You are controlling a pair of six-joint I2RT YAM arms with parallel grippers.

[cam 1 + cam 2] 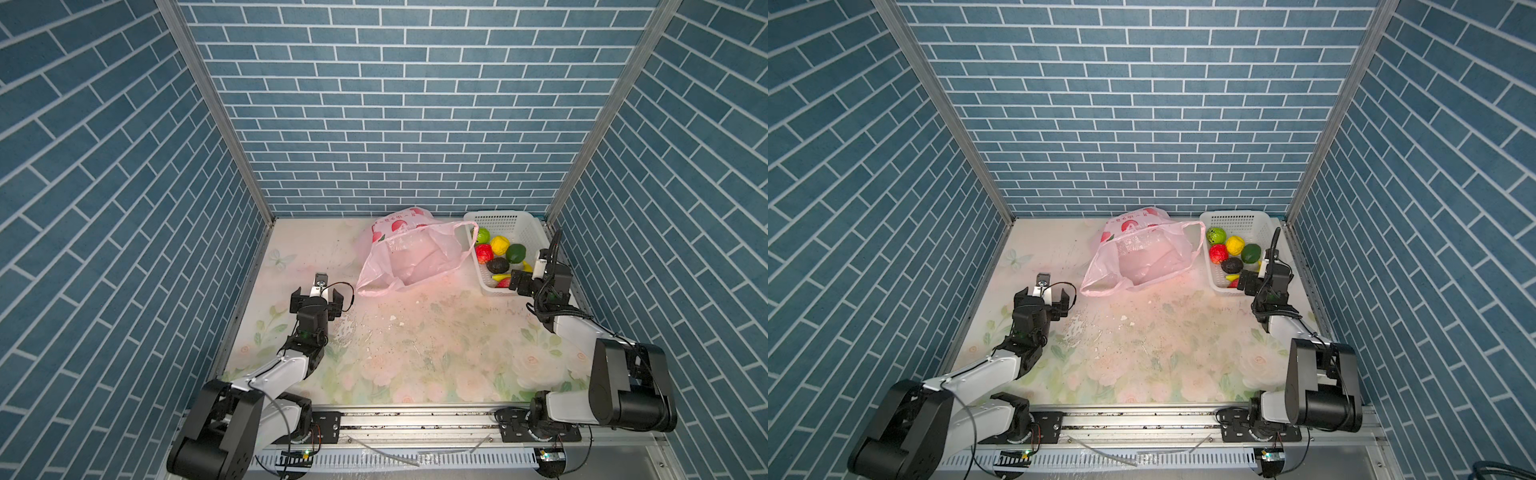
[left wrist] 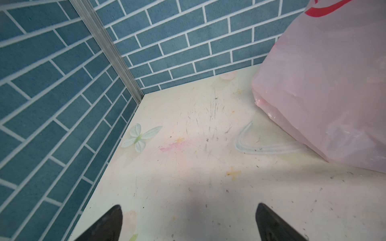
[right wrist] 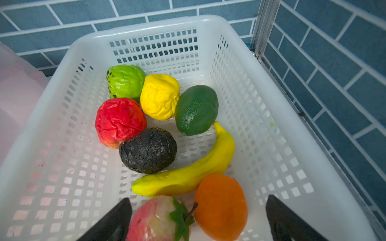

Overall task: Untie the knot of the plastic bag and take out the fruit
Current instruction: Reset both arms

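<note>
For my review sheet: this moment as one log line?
plastic bag: open, looks empty | fruit: in white basket | left hand: open over table | right hand: open over basket

You had the left gripper (image 2: 189,205) spread wide above the scuffed table (image 2: 177,167), with the plastic bag (image 2: 323,94) filling the frame's right side.
</note>
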